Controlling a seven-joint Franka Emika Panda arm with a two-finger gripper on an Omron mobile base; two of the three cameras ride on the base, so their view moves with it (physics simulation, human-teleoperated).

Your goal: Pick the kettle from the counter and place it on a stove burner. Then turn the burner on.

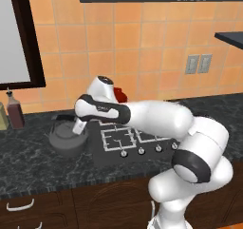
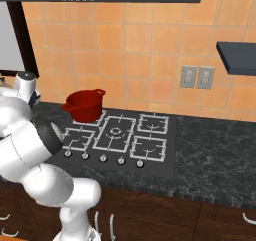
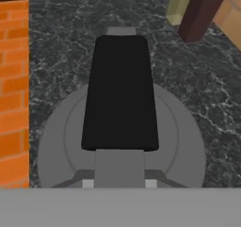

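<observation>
The kettle [image 1: 66, 140], squat and dark grey, stands on the counter [image 1: 28, 161] left of the cooktop. My gripper [image 1: 78, 127] reaches down onto its top. In the hand view the arched black handle [image 3: 120, 94] runs straight up from between the fingers over the grey kettle body [image 3: 188, 141], and the gripper is shut on it. The kettle's base rests on the marbled counter [image 3: 61, 42]. The stove burner [image 2: 116, 131], the large ringed one with a square grate, lies in the middle of the cooktop, right of the kettle.
A red two-handled pot [image 2: 85, 105] sits on the back left burner. A row of knobs [image 2: 103, 158] lines the cooktop's front. Two bottles [image 1: 14, 110] stand by the wall left of the kettle. The tiled wall is close behind it.
</observation>
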